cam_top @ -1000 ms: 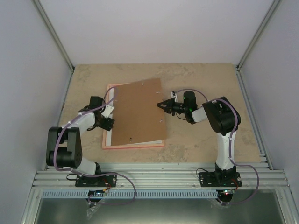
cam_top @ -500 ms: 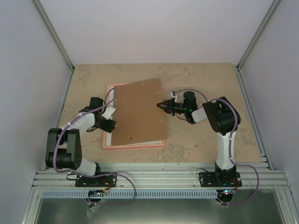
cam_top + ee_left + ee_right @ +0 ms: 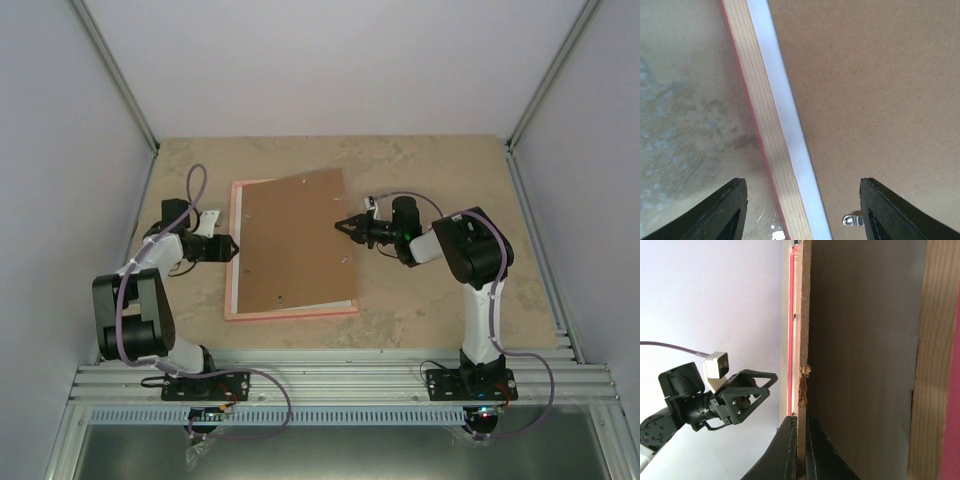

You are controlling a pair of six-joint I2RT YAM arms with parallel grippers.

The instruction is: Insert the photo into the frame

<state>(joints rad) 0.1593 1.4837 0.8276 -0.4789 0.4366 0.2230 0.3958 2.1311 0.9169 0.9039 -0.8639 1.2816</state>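
Observation:
The pink frame (image 3: 290, 313) lies flat on the table, its pale wood back (image 3: 762, 125) facing up. A brown backing board (image 3: 295, 240) rests on it, slightly askew. My right gripper (image 3: 340, 226) is shut on the board's right edge, its fingers (image 3: 790, 450) pinching that thin edge (image 3: 801, 390). My left gripper (image 3: 232, 247) hangs open at the frame's left rail, one finger (image 3: 732, 210) over the table and the other over the board (image 3: 880, 100). A white mat strip (image 3: 785, 125) shows between rail and board. The photo is hidden.
A small metal clip (image 3: 852, 220) sits on the board near my left gripper's right finger. White enclosure walls (image 3: 60, 200) stand close around the beige table (image 3: 430, 300). The right wrist view shows my left gripper (image 3: 740, 395) beyond the board.
My left arm has risen a little, its gripper still at the frame's left rail, and its jaws have narrowed a little. The right gripper has held still.

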